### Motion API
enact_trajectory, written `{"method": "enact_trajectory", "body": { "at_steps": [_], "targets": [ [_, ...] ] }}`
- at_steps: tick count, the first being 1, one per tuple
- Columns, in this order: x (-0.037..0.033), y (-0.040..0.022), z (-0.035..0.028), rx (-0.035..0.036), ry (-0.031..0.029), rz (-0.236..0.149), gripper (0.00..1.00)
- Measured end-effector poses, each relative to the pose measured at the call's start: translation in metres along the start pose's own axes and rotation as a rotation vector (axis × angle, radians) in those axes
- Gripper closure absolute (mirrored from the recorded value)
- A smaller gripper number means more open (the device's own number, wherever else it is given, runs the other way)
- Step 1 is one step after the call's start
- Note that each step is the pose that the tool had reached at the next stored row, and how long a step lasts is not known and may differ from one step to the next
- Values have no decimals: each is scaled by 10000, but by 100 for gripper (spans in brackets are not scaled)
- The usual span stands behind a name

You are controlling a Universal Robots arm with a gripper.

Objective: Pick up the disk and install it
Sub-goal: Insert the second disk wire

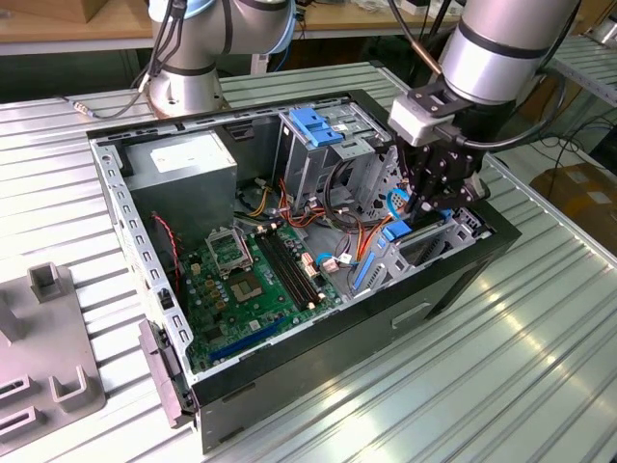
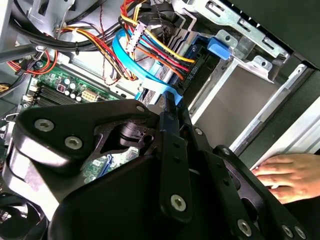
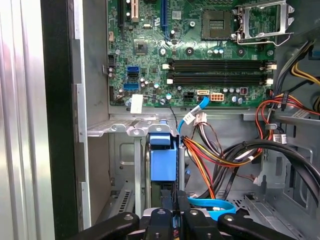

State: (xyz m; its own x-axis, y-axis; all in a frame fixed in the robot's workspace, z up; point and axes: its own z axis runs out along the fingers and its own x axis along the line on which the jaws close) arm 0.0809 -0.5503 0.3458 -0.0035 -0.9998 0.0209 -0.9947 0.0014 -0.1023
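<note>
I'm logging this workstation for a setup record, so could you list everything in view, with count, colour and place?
computer case: one, black and grey, open on the slatted metal table.
motherboard: one, green, on the case floor.
power supply: one, grey, far corner of the case at the exterior view's left.
drive cage handle: one, blue, atop the grey cage.
disk: one, blue carrier, standing on edge in the bay beside the case wall, near the hand's fingers.
cables: a bundle, red, yellow, orange, black and blue, beside the disk.
fixture: one, grey, on the table at the exterior view's left.
person's hand: one, resting by the case in the second wrist view.
robot arms: two, silver, one above the case and one beyond it.
hand: one, black, closed, near the disk.
</note>
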Motion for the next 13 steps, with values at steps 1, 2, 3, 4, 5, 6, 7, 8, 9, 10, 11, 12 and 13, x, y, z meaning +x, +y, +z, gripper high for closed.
{"method": "enact_trajectory", "body": {
  "at_steps": [1, 2, 3, 4, 5, 6, 7, 8, 9, 10, 11, 12, 13],
  "targets": [
    [2, 0, 5, 0, -7, 3, 84],
    [4, 1, 9, 0, -12, 5, 84],
    [6, 1, 14, -1, -20, 8, 84],
    [8, 1, 16, -1, -25, 9, 84],
    [9, 1, 20, -1, -33, 12, 84],
    [11, 1, 25, 0, -41, 14, 84],
    [13, 2, 33, 0, -43, 15, 84],
    [21, 4, 48, -1, -43, 17, 84],
    [26, 5, 58, -2, -37, 20, 84],
    [31, 6, 63, -2, -33, 22, 84],
    [31, 6, 65, -2, -35, 26, 84],
    [31, 5, 66, -2, -36, 27, 84],
    [31, 6, 68, -1, -41, 28, 84]
  ]
}}
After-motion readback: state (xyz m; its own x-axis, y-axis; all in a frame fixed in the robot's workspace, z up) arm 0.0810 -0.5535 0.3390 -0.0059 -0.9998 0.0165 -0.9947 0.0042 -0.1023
